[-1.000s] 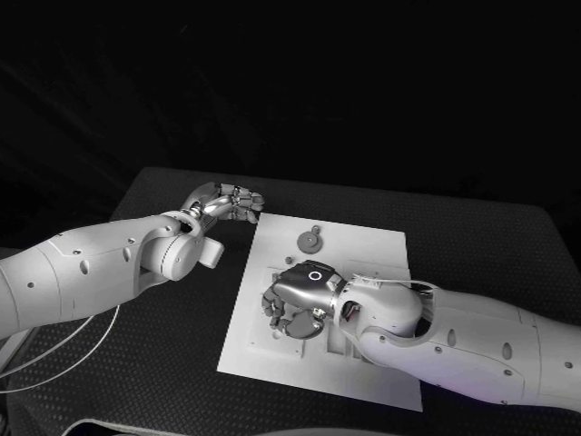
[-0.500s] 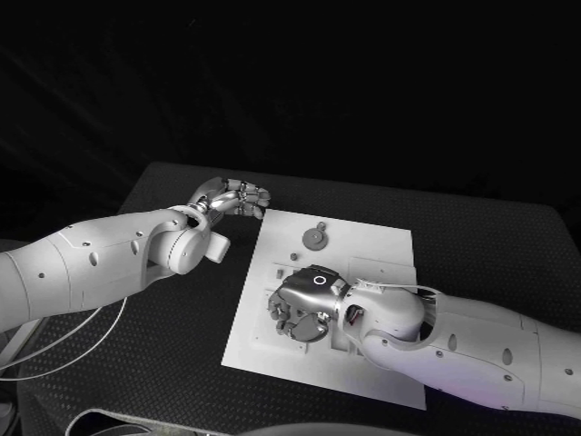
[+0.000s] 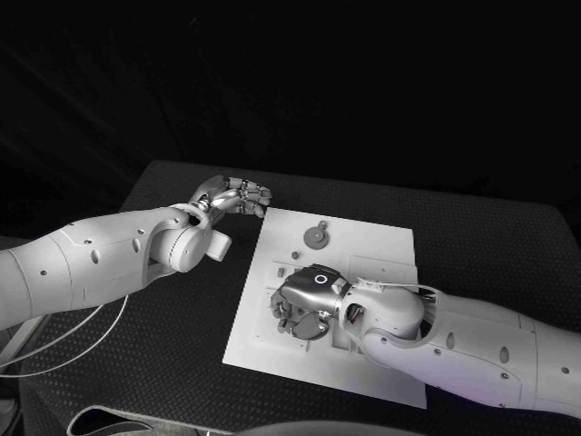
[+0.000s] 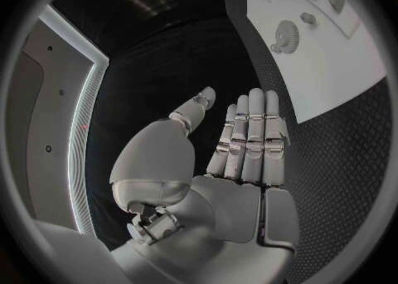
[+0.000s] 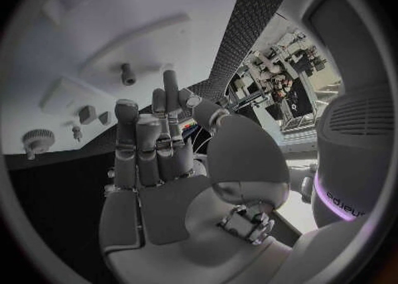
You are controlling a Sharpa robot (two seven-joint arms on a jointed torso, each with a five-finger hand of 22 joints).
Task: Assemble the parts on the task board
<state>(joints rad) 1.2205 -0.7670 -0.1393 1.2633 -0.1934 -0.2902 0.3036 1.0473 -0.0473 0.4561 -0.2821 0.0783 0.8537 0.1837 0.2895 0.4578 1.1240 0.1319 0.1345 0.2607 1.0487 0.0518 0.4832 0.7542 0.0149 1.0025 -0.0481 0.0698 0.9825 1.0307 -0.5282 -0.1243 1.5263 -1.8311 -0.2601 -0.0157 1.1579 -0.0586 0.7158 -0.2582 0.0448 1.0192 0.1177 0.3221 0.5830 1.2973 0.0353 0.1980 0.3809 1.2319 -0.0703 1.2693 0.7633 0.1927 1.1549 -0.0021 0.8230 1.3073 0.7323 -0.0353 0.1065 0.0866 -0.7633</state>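
Right hand (image 3: 304,304), fingers curled and apparently grasping a part, is hovering over the task board (image 3: 376,372). Left hand (image 3: 234,197), released, is waiting at the board's 11 o'clock corner. Gear part (image 3: 316,238) is lying toward 12 o'clock.

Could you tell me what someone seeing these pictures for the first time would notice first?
The eye goes to the white task board in the middle of the black table, with the right hand hovering low over its centre, apparently holding a part. Off the board's far left corner, the left hand waits over the table, fingers straight. A round gear-like part lies alone near the board's far edge.
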